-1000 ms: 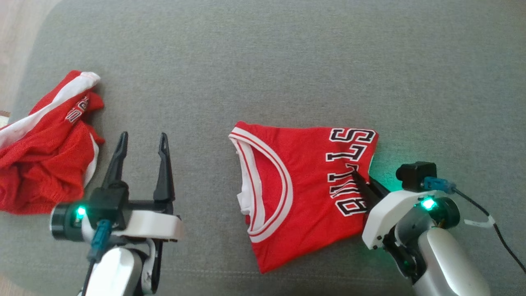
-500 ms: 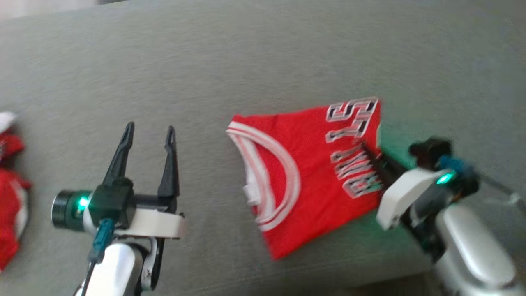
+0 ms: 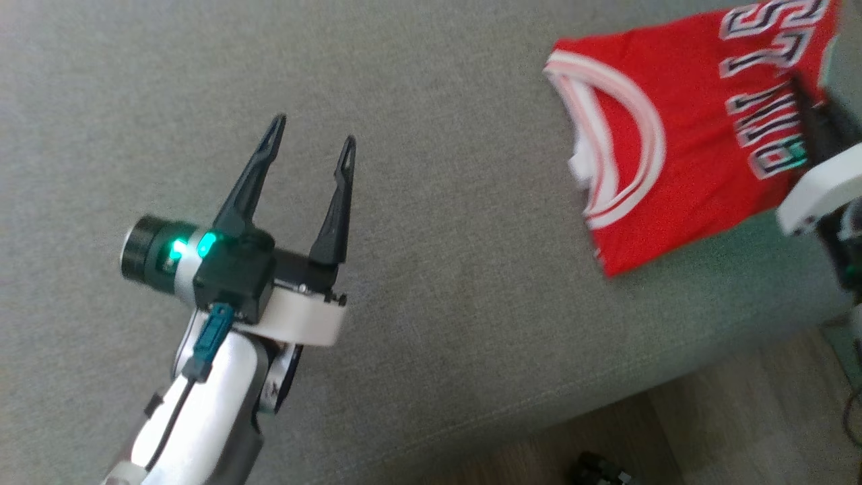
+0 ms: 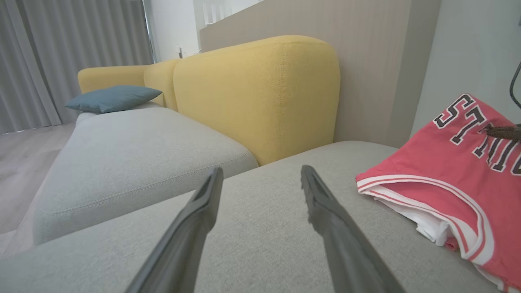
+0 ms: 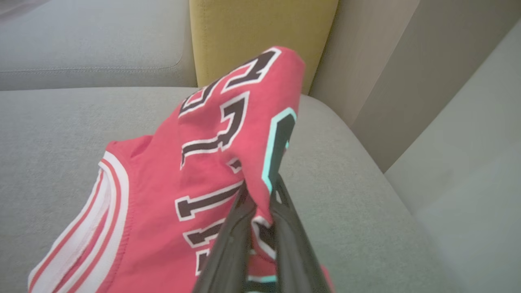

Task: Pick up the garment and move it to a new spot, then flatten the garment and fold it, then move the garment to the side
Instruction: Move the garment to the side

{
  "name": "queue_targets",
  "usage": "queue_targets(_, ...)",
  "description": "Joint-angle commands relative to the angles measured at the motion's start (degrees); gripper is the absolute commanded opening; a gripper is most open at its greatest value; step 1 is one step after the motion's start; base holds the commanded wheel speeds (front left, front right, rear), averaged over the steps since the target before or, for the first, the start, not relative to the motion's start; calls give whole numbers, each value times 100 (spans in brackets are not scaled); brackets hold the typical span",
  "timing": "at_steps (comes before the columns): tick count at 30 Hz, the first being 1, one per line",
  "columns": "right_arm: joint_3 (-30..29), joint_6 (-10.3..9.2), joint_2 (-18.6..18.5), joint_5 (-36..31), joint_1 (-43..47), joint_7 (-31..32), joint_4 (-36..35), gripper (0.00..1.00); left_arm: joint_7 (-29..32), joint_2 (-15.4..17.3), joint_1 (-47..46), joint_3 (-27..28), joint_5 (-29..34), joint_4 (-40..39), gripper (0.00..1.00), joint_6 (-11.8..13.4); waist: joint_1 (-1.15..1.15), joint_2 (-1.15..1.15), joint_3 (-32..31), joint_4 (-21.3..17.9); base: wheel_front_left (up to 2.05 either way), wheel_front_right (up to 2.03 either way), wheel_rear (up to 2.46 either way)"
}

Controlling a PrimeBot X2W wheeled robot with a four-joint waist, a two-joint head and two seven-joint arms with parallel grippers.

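Jersey point(image 3: 673, 155), red and folded, lies at the upper right of the head view on the grey sofa seat point(image 3: 438, 323), collar toward frame centre, lettered edge toward my right gripper point(image 5: 261, 185), which is clamped shut on that edge. My left gripper point(image 3: 313, 131) hangs wide open, empty, well apart at left. I judge the right arm does the moving.

Garment point(image 3: 687, 155) lettering blurry, far corner beyond the head view's top-right edge (right jaws a dark smear there).
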Motion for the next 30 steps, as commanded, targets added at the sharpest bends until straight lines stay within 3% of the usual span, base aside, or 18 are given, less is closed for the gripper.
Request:
queue_targets(1,-50,20,-217,-1,-198,-102,-123,0,-28,55,-297,136,88,-171,100,-38,0,0,177,-46,0,0,0)
queue_targets(18,-1043,20,-393,-396,-863,-619,706,0,-27,-70,-1049,-194,306,-134,100,-240,0,0,1021,211,0,0,0)
queue_targets(20,-1191,20,-370,-489,-907,-729,872,47,-27,-77,-1099,-219,313,-121,100,-261,0,0,1055,229,0,0,0)
queue_targets(21,-1253,20,-352,-536,-917,-786,952,82,-27,-78,-1121,-230,314,-114,100,-272,0,0,1064,236,0,0,0)
queue_targets(22,-1329,20,-323,-563,-925,-838,1040,100,-27,-76,-1137,-237,314,-107,100,-282,0,0,1067,238,0,0,0)
queue_targets(30,-1307,20,-159,-857,-911,-1612,1283,100,-28,-42,-1060,-210,237,-31,100,-275,0,0,817,210,0,0,0)
